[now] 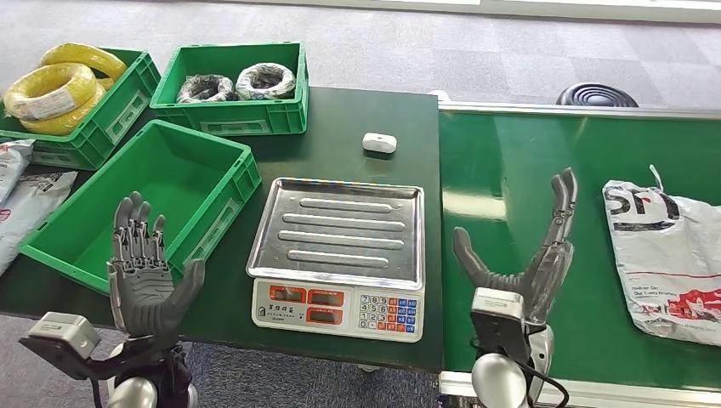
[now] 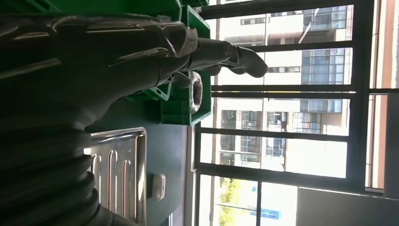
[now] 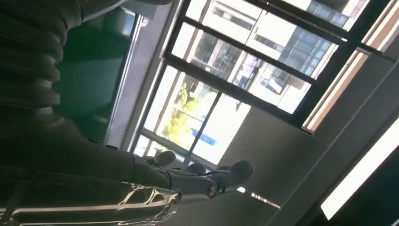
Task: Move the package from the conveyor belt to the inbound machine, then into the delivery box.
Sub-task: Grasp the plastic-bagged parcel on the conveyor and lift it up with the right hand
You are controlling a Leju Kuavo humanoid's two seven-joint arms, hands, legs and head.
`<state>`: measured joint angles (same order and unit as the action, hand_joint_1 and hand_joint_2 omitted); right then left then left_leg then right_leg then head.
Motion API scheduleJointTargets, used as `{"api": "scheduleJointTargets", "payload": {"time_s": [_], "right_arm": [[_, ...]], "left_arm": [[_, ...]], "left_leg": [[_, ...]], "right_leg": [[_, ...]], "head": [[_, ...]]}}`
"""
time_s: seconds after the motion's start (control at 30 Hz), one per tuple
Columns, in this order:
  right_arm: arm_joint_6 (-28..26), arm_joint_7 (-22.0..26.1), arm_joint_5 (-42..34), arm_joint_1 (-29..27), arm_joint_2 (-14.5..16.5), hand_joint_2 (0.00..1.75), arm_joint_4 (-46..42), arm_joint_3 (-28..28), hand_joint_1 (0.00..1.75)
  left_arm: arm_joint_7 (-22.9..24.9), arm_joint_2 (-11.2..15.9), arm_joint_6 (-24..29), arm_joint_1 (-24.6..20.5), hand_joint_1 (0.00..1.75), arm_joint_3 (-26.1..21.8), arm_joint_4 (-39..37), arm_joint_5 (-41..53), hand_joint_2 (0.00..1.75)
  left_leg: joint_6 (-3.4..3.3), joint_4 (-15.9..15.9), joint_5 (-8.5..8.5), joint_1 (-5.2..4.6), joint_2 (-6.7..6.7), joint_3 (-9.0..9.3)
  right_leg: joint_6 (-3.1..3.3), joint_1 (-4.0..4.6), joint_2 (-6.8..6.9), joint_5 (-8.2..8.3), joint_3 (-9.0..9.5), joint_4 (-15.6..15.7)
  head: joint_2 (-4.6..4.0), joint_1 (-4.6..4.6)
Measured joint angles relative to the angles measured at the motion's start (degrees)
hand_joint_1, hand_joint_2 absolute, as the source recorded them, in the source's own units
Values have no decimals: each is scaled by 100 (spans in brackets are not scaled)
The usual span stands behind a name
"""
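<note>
1. The package (image 1: 667,255) is a white plastic mailer bag, wrinkled and lying flat, with bold black lettering near its far end and red printing near its close end. It runs off the right edge of the head view.
2. It lies on the green conveyor belt (image 1: 510,170), at the belt's right side, well apart from both robot hands.
3. The right robot hand (image 1: 531,259) hovers over the belt to the left of the package, fingers stretched wide and thumb splayed out, holding nothing.
4. The left robot hand (image 1: 144,268) is raised upright over the near corner of the empty green bin (image 1: 183,161), fingers spread apart, also holding nothing.
5. Between the two hands, on the dark green surface (image 1: 357,115), sits a weighing scale (image 1: 340,246) with a ribbed steel tray on top and a keypad with red displays on its front.
6. A small white device (image 1: 379,142) lies on the surface just beyond the scale.
7. Farther back, a second green bin (image 1: 242,119) holds two wrapped coils, one dark and one pale, and a third bin (image 1: 110,119) at the far left holds yellow cable coils (image 1: 55,93).
8. More white bags (image 1: 21,195) lie at the left edge, beside the bins.
9. Between the package and the empty bin stand the right hand and the scale.
</note>
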<state>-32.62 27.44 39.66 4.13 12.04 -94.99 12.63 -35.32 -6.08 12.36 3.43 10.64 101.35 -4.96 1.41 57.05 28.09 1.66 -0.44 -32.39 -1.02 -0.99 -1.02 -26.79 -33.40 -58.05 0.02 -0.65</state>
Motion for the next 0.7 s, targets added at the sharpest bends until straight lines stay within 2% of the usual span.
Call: {"api": "scheduleJointTargets", "payload": {"time_s": [0.13, 0.27, 0.43, 0.7], "right_arm": [[-440, -1017, 1672, 392, -35, 175, -1, -247, 0], [-572, -1686, 2667, 752, -73, 175, -2, -715, 0], [-648, -2001, 3419, 1155, -236, 175, 27, -1351, 0], [-673, -2336, 4022, 1836, -678, 175, 335, -2028, 0]], "left_arm": [[-14, -22, -26, -130, 0, -1, -134, -97, 175], [-4, -70, -76, -223, 0, -3, -260, -122, 175], [-65, -118, -122, -234, 0, -6, -371, -113, 175], [-74, -173, -132, -293, 0, -51, -428, -133, 175]], "left_leg": [[-1, 2, -2, 0, -1, 3], [-2, 3, -3, 0, -2, 7], [-2, 3, -2, -1, -3, 5], [-2, 3, -2, -1, -3, 6]], "right_leg": [[-1, 0, 0, 2, 4, 0], [-1, -1, 0, 3, 9, 0], [-2, -1, 0, 2, 7, 0], [-2, -2, 0, 4, 9, 0]], "head": [[0, -1], [0, 1], [0, -1], [0, -1]]}}
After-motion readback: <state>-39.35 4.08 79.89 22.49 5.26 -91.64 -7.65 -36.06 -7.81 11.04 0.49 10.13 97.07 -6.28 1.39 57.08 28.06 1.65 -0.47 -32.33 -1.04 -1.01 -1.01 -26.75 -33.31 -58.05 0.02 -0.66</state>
